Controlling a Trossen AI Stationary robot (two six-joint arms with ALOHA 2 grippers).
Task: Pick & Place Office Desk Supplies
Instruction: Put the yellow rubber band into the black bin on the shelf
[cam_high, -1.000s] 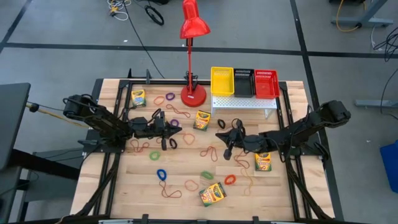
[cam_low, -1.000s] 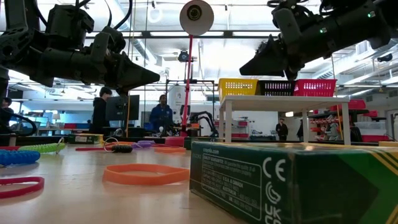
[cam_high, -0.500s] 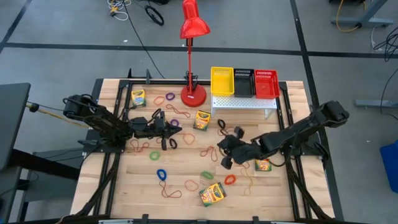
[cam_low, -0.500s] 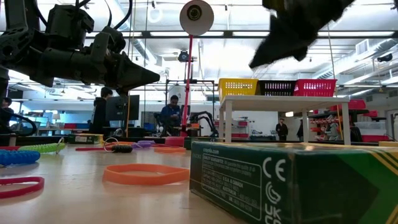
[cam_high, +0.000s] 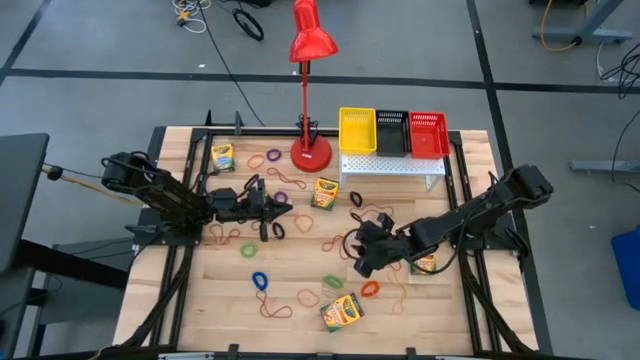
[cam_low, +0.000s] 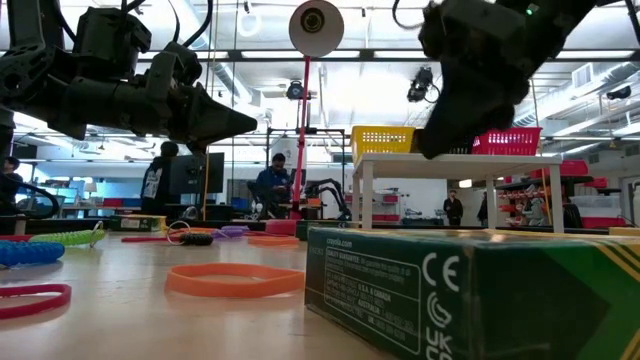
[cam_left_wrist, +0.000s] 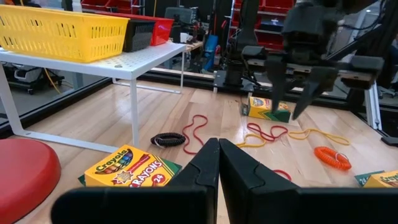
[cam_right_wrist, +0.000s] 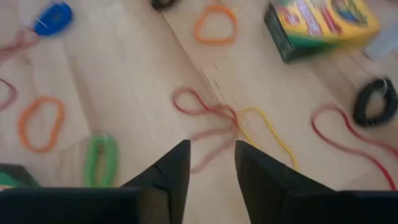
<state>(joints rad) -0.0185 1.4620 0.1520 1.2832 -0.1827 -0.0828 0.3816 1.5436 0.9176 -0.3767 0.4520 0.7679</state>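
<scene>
Rubber bands and crayon boxes lie scattered on the wooden table. My right gripper hangs open near the table's middle, slanting down. It is above a red loop and a yellow loop and holds nothing. Crayon boxes lie at the far left, beside the lamp base, near the front, and partly under the right arm. My left gripper hovers shut and level over the left half of the table, empty.
A red desk lamp stands at the far middle. Right of it, a white perforated stand carries yellow, black and red baskets. Blue, green and orange coils lie near the front.
My right gripper has moved toward the table's near edge. It has tipped from nearly level to slanting down at the table. Its fingers, together a second ago, now stand apart. Nothing on the table has moved.
</scene>
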